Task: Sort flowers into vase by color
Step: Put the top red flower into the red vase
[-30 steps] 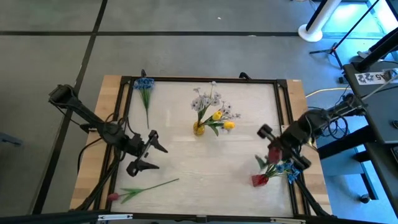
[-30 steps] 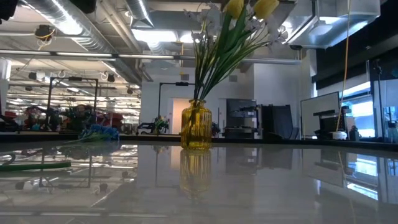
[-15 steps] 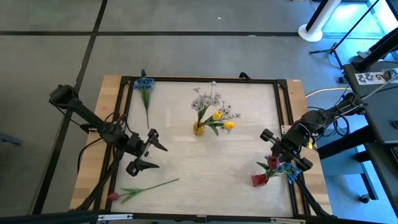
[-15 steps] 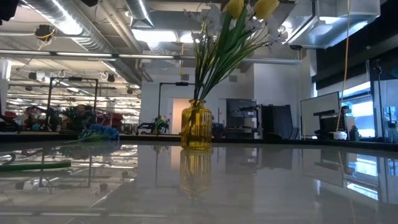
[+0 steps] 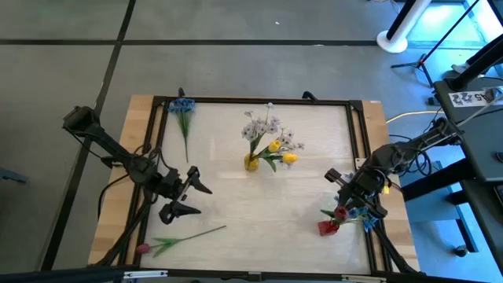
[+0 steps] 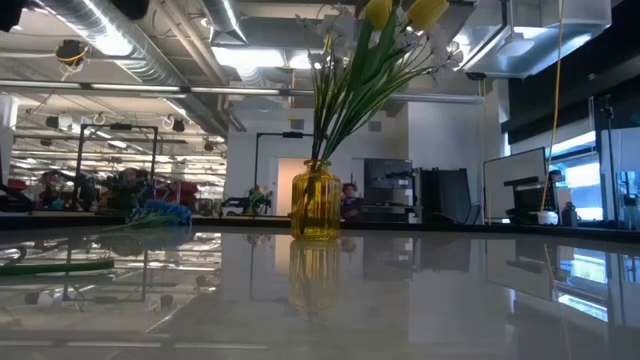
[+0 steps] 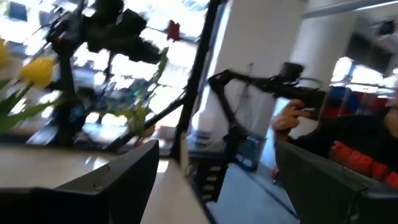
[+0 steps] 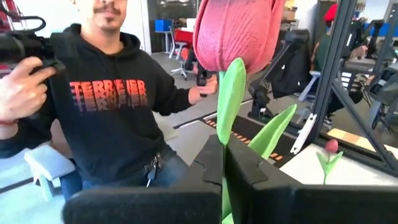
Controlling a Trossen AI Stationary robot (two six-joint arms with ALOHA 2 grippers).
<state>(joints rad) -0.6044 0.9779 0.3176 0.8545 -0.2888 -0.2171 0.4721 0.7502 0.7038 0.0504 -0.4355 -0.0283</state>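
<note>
My right gripper [image 5: 343,204] is shut on a red-pink tulip [image 8: 239,31] at the table's near right, right over a small red vase [image 5: 327,228]. Blue flowers [image 5: 363,217] sit beside that vase. A yellow glass vase [image 5: 251,163] [image 6: 316,203] stands mid-table and holds white-lavender [image 5: 263,126] and yellow flowers [image 5: 288,158]. A blue flower [image 5: 183,108] lies at the far left. A red-pink flower [image 5: 182,238] lies flat at the near left. My left gripper [image 5: 192,197] hovers open left of centre, touching nothing. My right gripper pinches the tulip's green stem [image 8: 222,177] between its two fingers, a short way below the head. The head and a leaf [image 8: 272,132] stick out past the fingertips. In the high view the gripper slants down toward the near edge. The stem's lower end is hidden under the gripper.
A black frame [image 5: 259,101] runs round the white table top. A person in a dark hoodie [image 8: 106,106] stands beyond the table holding a handle. Open white surface lies between the yellow vase and the near edge.
My right gripper has carried the tulip toward the table's near edge, closer to the red vase, staying shut on the stem.
</note>
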